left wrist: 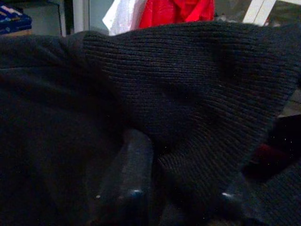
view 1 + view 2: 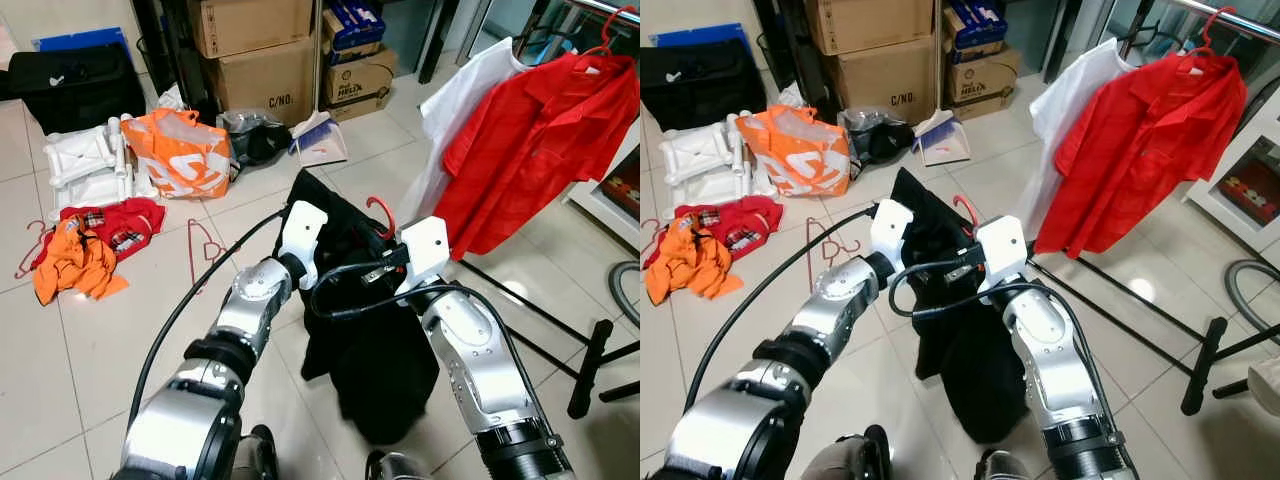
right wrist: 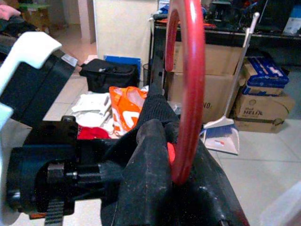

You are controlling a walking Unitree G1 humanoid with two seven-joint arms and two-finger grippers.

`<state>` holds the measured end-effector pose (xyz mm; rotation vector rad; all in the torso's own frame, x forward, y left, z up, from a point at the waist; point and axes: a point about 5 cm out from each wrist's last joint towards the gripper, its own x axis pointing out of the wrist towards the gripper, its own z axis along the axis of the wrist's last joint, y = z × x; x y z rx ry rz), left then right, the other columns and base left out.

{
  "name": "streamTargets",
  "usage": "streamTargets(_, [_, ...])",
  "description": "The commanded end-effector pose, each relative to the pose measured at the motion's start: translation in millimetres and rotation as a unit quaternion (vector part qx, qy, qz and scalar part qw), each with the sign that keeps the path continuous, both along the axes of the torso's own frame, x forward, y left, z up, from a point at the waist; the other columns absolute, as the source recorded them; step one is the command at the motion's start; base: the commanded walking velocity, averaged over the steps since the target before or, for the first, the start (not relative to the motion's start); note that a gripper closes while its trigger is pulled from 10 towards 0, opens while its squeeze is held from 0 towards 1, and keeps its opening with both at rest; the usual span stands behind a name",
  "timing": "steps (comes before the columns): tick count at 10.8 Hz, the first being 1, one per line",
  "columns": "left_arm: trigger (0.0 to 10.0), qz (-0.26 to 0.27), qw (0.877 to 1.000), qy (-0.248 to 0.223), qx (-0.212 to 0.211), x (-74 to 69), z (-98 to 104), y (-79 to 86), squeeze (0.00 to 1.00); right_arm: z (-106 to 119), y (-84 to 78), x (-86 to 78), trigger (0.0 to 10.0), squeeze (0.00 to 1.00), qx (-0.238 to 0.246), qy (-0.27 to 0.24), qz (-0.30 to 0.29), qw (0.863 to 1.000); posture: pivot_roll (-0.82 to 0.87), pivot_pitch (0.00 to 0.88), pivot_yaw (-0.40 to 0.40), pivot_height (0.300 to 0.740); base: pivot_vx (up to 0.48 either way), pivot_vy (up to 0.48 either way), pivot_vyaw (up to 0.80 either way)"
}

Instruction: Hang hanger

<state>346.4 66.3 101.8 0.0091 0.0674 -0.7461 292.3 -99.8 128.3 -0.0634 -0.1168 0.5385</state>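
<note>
1. Two silver arms reach forward side by side, elbows bent, both meeting at a black sweater point(image 2: 370, 350) held up in front of the robot.
2. Left hand point(image 2: 300, 262) pushes in at the sweater's upper left edge; the left wrist view shows ribbed black knit point(image 1: 197, 94) draped right across its dark fingers point(image 1: 134, 179), so how far they are open I cannot tell.
3. Right hand point(image 3: 178, 188) is at the collar, just below the red hanger hook point(image 3: 188, 89); its fingers are in plain view there, closed on the hanger at the base of the hook.
4. The hook is smooth, rounded, glossy red plastic, curving up out of the neck of the sweater; in the head view it pokes above the garment between the two wrists point(image 2: 383, 213).
5. The sweater hangs limp and dark, its lower hem near the pale glossy floor tiles point(image 2: 60, 380).
6. Off to the right, a red short-sleeved shirt point(image 2: 530, 150) and a white garment point(image 2: 460, 100) hang from a rail on a black rack point(image 2: 590, 370).
7. To the left on the floor: a crumpled orange and red clothes pile point(image 2: 90, 245), thin wire hangers point(image 2: 205, 250), an orange bag point(image 2: 185, 150), and brown cardboard boxes point(image 2: 265, 70) behind.
</note>
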Motion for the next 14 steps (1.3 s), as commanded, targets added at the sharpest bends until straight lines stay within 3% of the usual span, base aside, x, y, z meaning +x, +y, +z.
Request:
streamTargets(1, [0.0, -0.014, 0.999, -0.030, -0.015, 0.8, 13.9, -4.5, 0.00, -6.4, -6.7, 0.9, 0.0, 0.00, -0.016, 0.014, -0.013, 1.000, -0.17, 0.145, -0.007, 0.740, 0.000, 0.000, 0.00])
streamTargets(5, [0.0, -0.035, 0.998, -0.052, -0.022, -13.7, 45.4, -6.7, 0.00, -21.0, -18.8, 2.8, 0.0, 0.00, -0.091, 0.020, -0.031, 0.995, -0.17, 0.146, -0.018, 0.740, 0.000, 0.000, 0.00])
streamTargets(8, [0.0, -0.033, 0.996, -0.079, -0.005, -19.9, 76.2, 8.4, 0.00, -32.4, -23.2, 2.3, 0.0, 0.00, -0.105, 0.038, -0.035, 0.993, -0.15, 0.140, -0.030, 0.740, 0.000, 0.000, 0.00])
streamTargets(11, [0.0, 0.017, 0.997, -0.063, 0.027, -20.0, 80.2, 51.8, 0.00, -41.4, -33.9, 4.3, 0.0, 0.00, -0.107, 0.060, -0.050, 0.991, -0.14, 0.130, -0.038, 0.740, 0.000, 0.000, 0.00])
streamTargets(14, [0.0, 0.093, 0.989, -0.048, 0.104, -18.1, 76.5, 122.1, 0.00, -31.3, -60.3, 11.1, 0.0, 0.00, -0.042, 0.067, -0.088, 0.993, -0.13, 0.133, -0.044, 0.740, 0.000, 0.000, 0.00])
